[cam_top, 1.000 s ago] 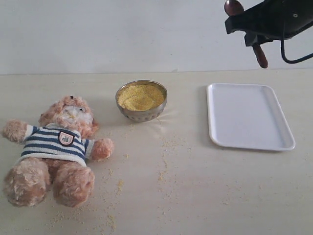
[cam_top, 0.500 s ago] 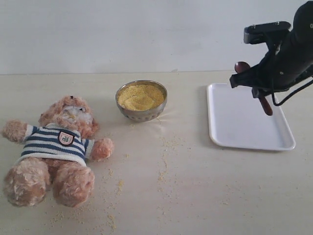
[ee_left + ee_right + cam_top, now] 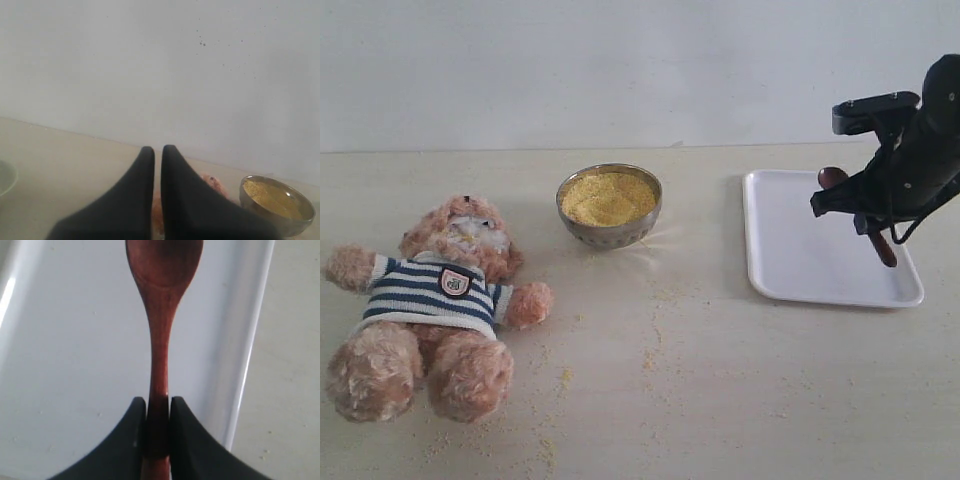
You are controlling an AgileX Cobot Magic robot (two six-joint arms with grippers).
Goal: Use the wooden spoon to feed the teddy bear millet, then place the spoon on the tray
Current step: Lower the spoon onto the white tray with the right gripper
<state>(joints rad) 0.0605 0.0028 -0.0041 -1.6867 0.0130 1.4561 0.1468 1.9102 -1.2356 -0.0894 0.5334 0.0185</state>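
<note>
- Reddish-brown wood runs up the middle of the right wrist view: the wooden spoon (image 3: 161, 340) is grasped by its thin handle between the two black fingers of the right claw (image 3: 158, 402). Its oval bowl points away from the claw, hollow side towards the camera.
- In the exterior view the right claw (image 3: 868, 208) hangs over the tray (image 3: 810, 270). The wooden spoon (image 3: 832, 177) sticks out of it at both ends, the bowl higher and the handle end slanting down.
- Whether the handle tip touches the tray cannot be told.
- The white tray (image 3: 75, 365) lies flat on the desk (image 3: 720, 380), directly beneath that claw.
- The millet (image 3: 608, 197) is heaped in a steel bowl (image 3: 610, 232), well apart from the right claw on the left arm's side.
- The teddy bear (image 3: 440, 300) lies on its back farther from that claw, beyond the bowl.
- Loose grains (image 3: 655, 340) speckle the desk between bear and tray.
- The left claw (image 3: 158, 150) is clenched, fingers pressed together on nothing.
- Ahead of it, off to one side, stand the steel bowl (image 3: 277, 220) and its millet (image 3: 270, 199), with a patch of the teddy bear (image 3: 212, 182) showing just past its fingers.
</note>
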